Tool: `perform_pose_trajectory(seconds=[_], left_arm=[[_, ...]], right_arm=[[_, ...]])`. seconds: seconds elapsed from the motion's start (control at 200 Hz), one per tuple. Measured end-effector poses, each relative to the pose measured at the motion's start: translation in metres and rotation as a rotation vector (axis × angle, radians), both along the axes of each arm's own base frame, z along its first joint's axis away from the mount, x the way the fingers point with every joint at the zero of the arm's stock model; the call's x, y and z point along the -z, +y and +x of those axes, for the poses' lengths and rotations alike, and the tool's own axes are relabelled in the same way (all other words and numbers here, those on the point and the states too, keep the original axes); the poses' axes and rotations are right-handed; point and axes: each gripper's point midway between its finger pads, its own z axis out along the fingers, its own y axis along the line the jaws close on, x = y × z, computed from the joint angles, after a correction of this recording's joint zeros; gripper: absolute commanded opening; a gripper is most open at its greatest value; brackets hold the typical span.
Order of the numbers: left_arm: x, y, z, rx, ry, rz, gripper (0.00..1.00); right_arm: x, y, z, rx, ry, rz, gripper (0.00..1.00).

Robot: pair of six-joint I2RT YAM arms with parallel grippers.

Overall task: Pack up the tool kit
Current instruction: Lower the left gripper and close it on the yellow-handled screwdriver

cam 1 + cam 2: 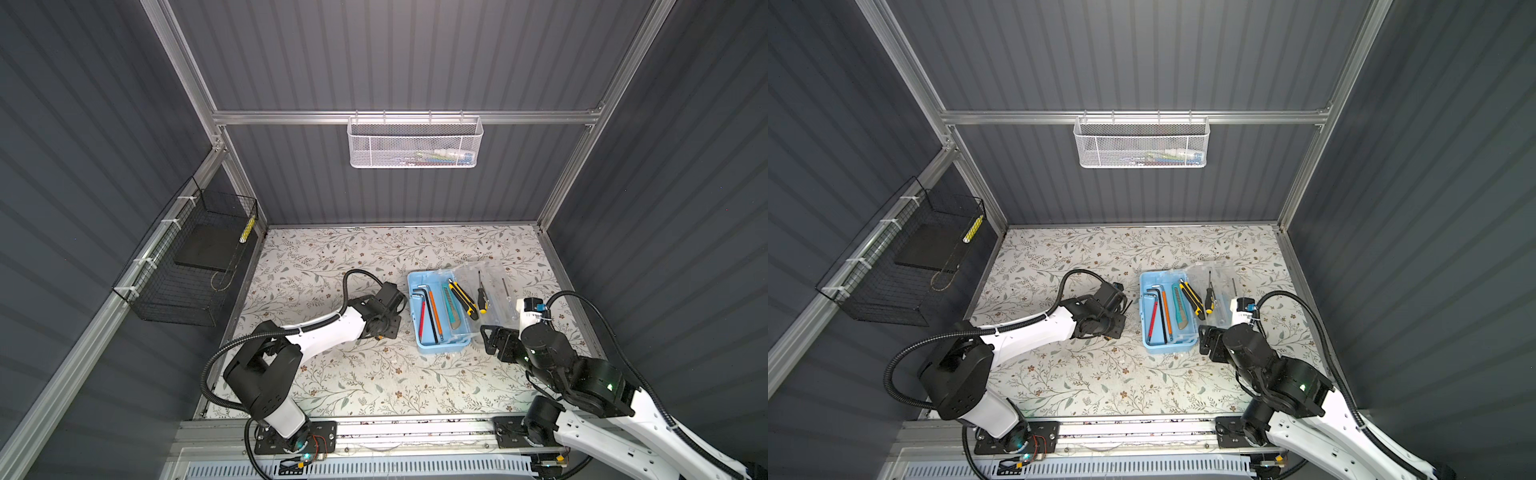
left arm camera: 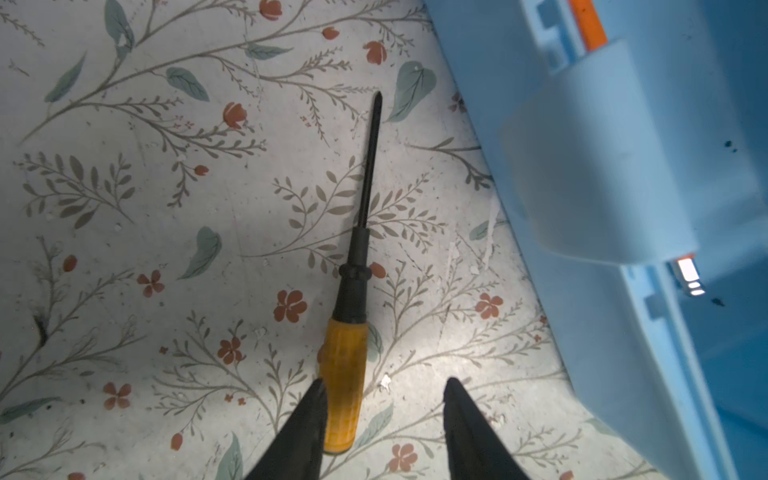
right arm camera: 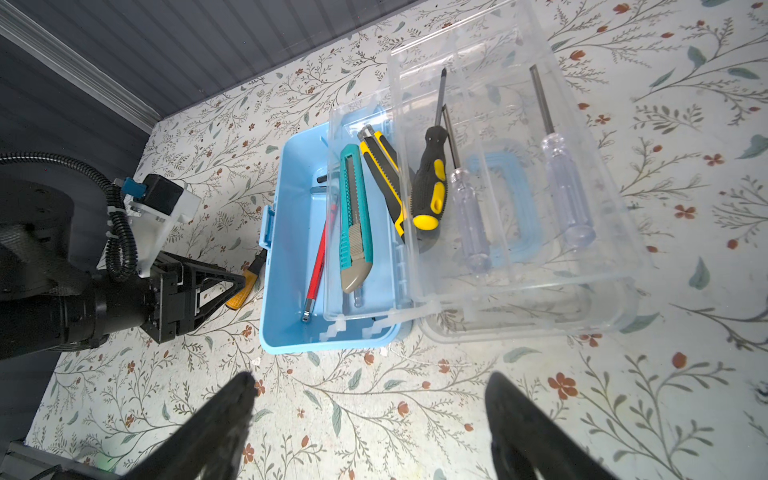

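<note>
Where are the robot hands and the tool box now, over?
Left gripper open over orange screwdriver. Right gripper open, empty. Tool box open, that screwdriver not yet inside. Nothing blocking.

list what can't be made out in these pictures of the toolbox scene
White basket contents: both top views, too small, veiled by mesh.
Orange screwdriver: both top views, almost all hidden under the left hand.
Hex keys: right wrist view, mostly covered by the teal knife.
Yellow thing in the black basket: both top views, too small to identify.
</note>
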Motion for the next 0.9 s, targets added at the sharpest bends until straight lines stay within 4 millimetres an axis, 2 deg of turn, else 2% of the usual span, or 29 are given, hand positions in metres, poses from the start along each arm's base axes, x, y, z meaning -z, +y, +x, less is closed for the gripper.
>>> perform_pose_trajectory(seconds=[0.225, 0.475, 0.605, 0.8, 0.901], left_arm=[[0.016, 0.007, 0.005, -0.022, 0.010, 0.046, 0.47], [0.039, 0.011, 0.004, -0.021, 0.046, 0.096, 0.41], [0.037, 0.007, 0.009, -0.020, 0.032, 0.082, 0.35], [0.039, 0.006, 0.009, -0.021, 0.036, 0.085, 0.33], [0.039, 0.006, 0.009, -0.024, 0.036, 0.084, 0.27]], right_arm=[[0.005, -0.001, 0.000, 0.003, 0.009, -0.005, 0.86], [0.004, -0.002, 0.001, 0.011, 0.006, -0.002, 0.86], [0.004, -0.002, 0.001, 0.014, 0.005, 0.000, 0.86], [0.002, -0.004, 0.001, 0.017, -0.001, 0.010, 0.86], [0.001, -0.004, 0.001, 0.016, -0.004, 0.013, 0.86]])
